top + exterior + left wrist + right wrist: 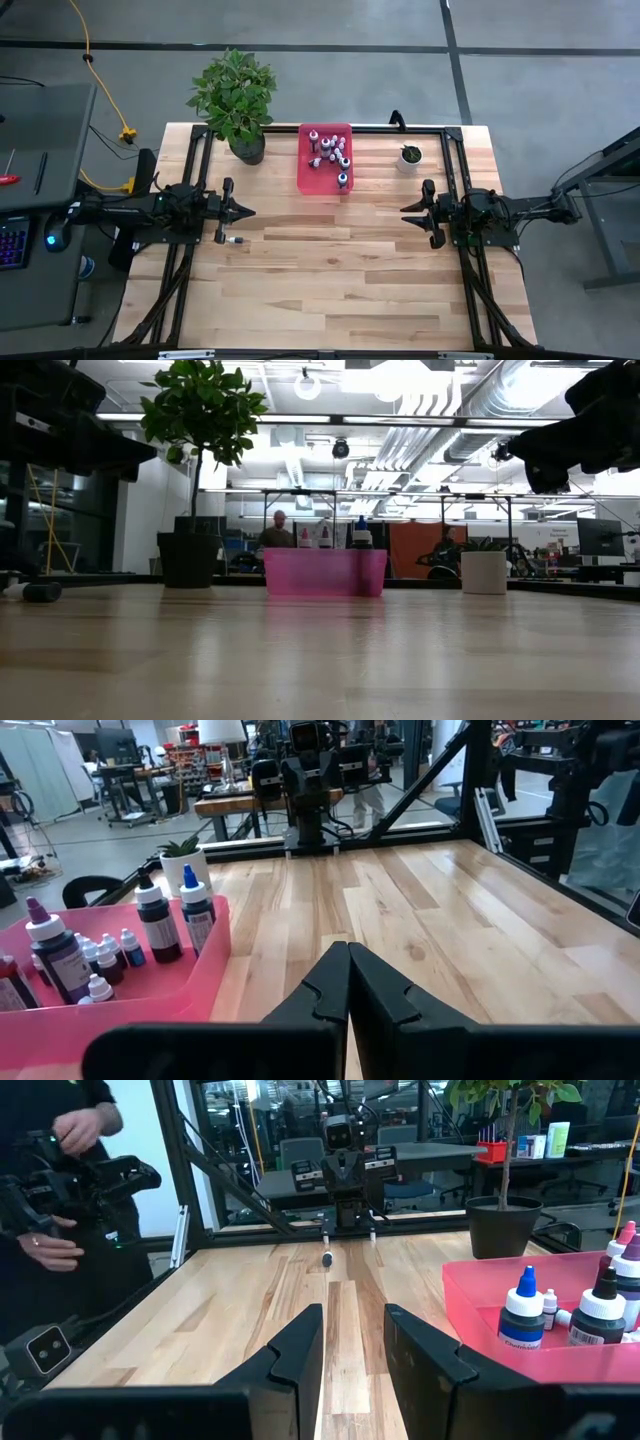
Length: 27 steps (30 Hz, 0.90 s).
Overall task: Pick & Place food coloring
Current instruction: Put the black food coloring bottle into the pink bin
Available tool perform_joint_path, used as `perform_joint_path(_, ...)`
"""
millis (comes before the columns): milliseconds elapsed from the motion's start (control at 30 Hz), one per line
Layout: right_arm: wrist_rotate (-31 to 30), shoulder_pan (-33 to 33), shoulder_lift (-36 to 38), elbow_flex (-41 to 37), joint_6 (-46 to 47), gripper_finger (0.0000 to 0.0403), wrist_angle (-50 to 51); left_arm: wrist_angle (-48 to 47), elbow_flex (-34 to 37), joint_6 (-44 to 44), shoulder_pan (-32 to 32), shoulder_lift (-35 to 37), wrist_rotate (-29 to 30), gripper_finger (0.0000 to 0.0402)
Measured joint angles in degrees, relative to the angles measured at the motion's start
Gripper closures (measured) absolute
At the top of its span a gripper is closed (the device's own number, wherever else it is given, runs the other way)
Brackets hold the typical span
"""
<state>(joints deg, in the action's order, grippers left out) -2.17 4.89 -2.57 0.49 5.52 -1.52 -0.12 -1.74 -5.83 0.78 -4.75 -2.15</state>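
- Hiding most of the food coloring (329, 156) in the low view, the pink tray (309, 179) lets only bottle tops show above its wall.
- Left of the tray, the left gripper (247, 212) hovers, fingers pressed together, empty.
- Right of the tray, the right gripper (405, 214) hovers, fingers slightly parted, holding nothing.
- One small bottle (235, 239) lies left of the tray, its colour unclear.

overhead, table-level, two wrist views facing inward

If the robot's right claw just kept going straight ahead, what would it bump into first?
Probably nothing for a long way. The right gripper points across bare table toward the left gripper. A small bottle lies near that far arm, roughly in line; the pink bin sits off to the side.
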Motion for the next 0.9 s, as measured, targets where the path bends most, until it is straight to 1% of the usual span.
perform_joint_path(133,0.0,0.0,0.0,0.0,0.0,0.0304,0.0,0.0,0.0,-1.0,0.0,0.0,0.1,0.0401)
perform_joint_path(433,0.0,0.0,0.0,0.0,0.0,0.0304,0.0,0.1,0.0,0.2,0.0,0.0,0.2,0.0401)
perform_joint_path(533,0.0,0.0,0.0,0.0,0.0,0.0304,0.0,0.8,0.1,0.5,0.0,0.0,1.3,0.0401)
perform_joint_path(633,0.0,0.0,0.0,0.0,0.0,0.0304,0.0,0.9,0.1,1.2,0.0,0.0,0.7,0.0401)
perform_joint_path(767,0.0,0.0,0.0,0.0,0.0,0.0304,0.0,1.0,0.1,5.8,0.0,0.0,-1.3,0.0401)
perform_joint_path(900,0.0,0.0,0.0,0.0,0.0,0.0304,0.0,0.8,0.1,18.5,0.0,0.0,-1.9,0.0401)
